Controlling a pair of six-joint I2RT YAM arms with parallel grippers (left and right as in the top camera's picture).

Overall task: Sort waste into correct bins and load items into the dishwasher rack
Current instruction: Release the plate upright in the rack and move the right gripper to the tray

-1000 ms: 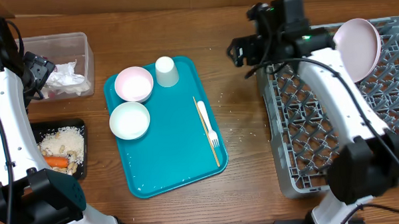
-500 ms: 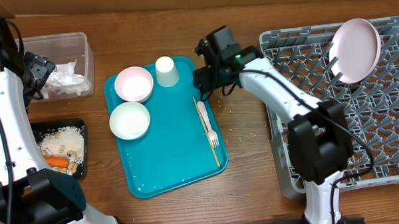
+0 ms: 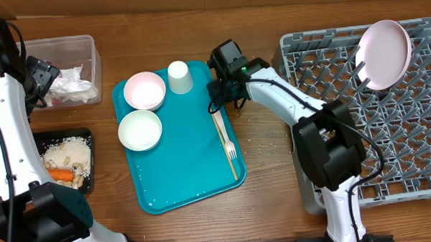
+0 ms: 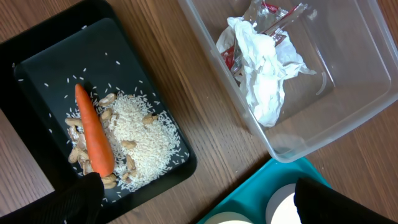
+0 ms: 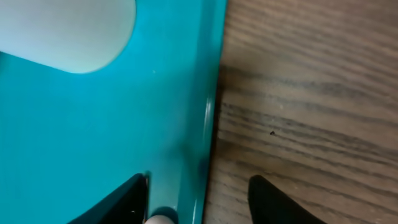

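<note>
The fork [image 3: 223, 131] looks slim, light and stiff, probably slick too, and it's lying flat on the teal tray [image 3: 181, 180]. I'd pinch it across the handle near the top end, not the tines.

It sits along the tray's right side with a thin tan stick [image 3: 234, 171] right beside it, which could get scooped up by mistake.

The right gripper [image 3: 218, 99] hovers over that handle end. In the wrist view its jaws are partly open with nothing in them. The handle tip is just inside one finger [image 5: 134, 199], and the tray's rim is in the gap.

The left gripper [image 4: 205, 202] is wide open and empty, above the clear tub [image 4: 348, 93] and black tray [image 4: 37, 74].
</note>
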